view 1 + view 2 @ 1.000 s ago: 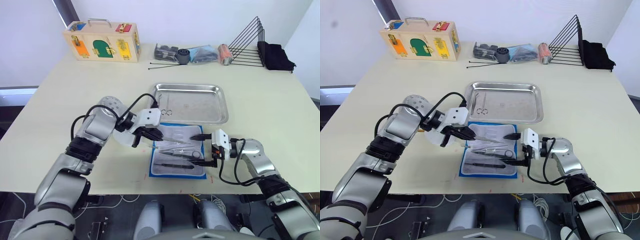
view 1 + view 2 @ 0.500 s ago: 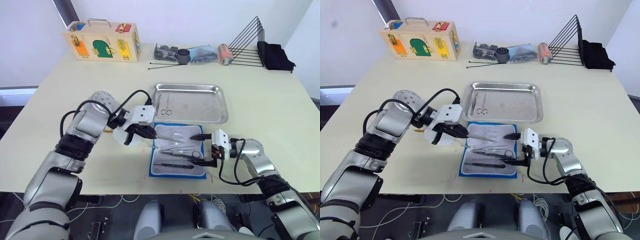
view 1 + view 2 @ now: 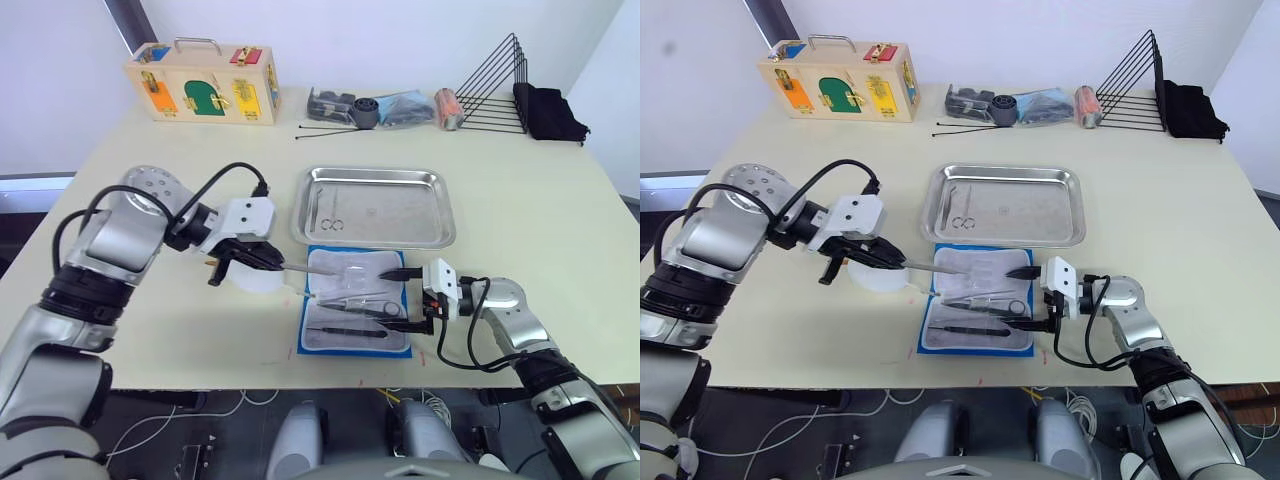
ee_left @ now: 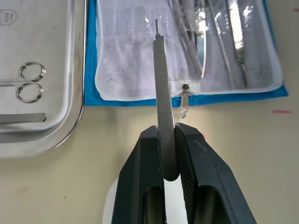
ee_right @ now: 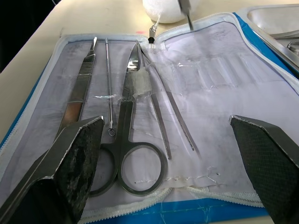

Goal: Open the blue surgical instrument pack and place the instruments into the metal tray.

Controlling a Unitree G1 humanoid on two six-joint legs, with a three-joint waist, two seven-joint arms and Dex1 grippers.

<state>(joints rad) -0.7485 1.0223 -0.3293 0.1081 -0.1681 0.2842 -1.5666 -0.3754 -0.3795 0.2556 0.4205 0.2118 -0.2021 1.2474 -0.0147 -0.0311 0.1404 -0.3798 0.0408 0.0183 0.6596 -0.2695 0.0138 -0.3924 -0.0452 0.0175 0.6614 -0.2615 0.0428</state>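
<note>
Left wrist view: slim ridged steel handle [image 4: 163, 112]

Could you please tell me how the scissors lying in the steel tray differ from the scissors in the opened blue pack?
The small silvery scissors in the shiny steel tray lie loose on bare metal, finished with; the silvery scissors in the opened blue pack sit on its clear whitish lining, held under a strap, with tweezers beside them. The tray pair looks smaller. Both are silvery metal with two ring handles.
</note>
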